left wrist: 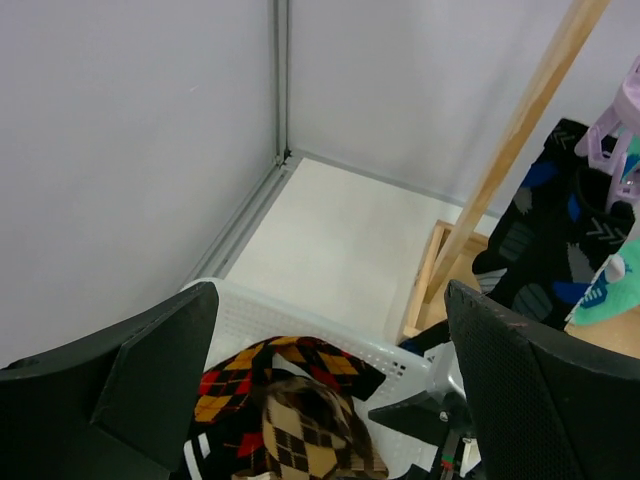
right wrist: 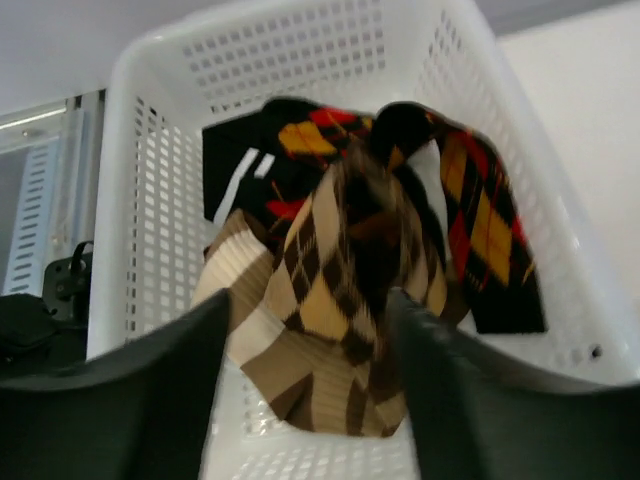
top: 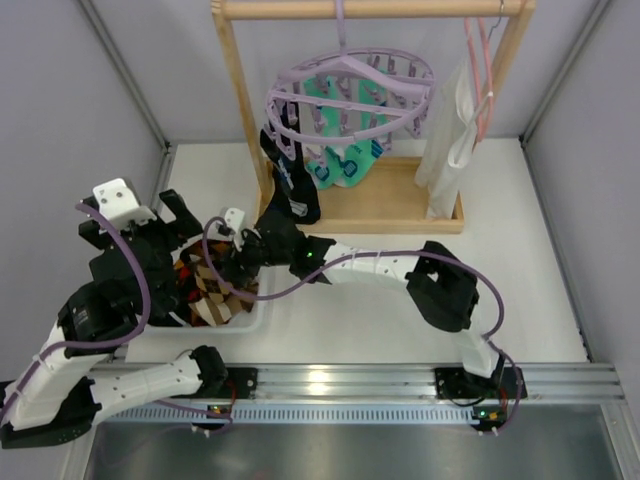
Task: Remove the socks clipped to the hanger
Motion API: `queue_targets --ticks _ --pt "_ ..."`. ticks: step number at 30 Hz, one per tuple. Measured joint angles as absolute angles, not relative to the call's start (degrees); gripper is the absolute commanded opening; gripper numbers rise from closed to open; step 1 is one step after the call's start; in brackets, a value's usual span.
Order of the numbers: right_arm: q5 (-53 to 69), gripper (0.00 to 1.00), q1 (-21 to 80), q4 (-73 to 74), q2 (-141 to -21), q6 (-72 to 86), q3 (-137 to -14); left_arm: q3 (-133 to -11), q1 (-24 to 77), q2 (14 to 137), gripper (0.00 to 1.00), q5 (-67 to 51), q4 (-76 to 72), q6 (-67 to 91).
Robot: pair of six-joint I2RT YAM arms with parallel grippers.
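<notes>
The lavender hanger (top: 350, 90) hangs from a wooden rack, with teal-and-white socks (top: 345, 165) and a dark navy sock (top: 292, 185) clipped under it. My right gripper (top: 232, 262) is open over a white basket (top: 262, 310). In the right wrist view its fingers (right wrist: 305, 310) straddle a brown-yellow argyle sock (right wrist: 340, 250) lying in the basket (right wrist: 130, 80) on black, red and orange argyle socks (right wrist: 485, 230). My left gripper (top: 183, 222) is open and empty above the basket's left side (left wrist: 330, 300). The navy sock (left wrist: 545, 230) and a hanger peg (left wrist: 620, 140) show in the left wrist view.
The wooden rack (top: 240, 90) has a tray base (top: 400, 210) at the back. A long white cloth (top: 445, 140) hangs on a thin pink hanger (top: 483, 70) at its right end. Grey walls close in the left, back and right sides.
</notes>
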State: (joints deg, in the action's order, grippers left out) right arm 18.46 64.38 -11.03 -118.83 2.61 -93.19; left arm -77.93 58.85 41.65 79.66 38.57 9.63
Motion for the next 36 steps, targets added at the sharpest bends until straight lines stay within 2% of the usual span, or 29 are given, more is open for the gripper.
queue_targets --ticks 5,13,17,24,36 --pt "14.0 0.75 64.0 -11.0 -112.8 4.8 -84.0 -74.3 58.8 41.2 0.99 74.9 38.6 10.6" --pt "5.1 0.79 57.1 -16.3 -80.7 8.1 -60.3 -73.7 58.8 42.4 0.98 61.0 38.6 12.8" --pt "3.7 0.82 50.4 -20.6 -73.2 8.6 -51.2 -71.0 58.8 40.5 0.99 54.0 38.6 13.3" --pt "5.0 0.83 43.2 -23.7 -81.7 5.4 -47.6 -63.3 58.8 37.4 0.98 49.3 39.0 13.6" --pt "8.4 0.89 43.0 -39.3 -104.5 -1.5 -61.7 -60.9 58.8 36.0 0.98 50.1 39.3 14.9"
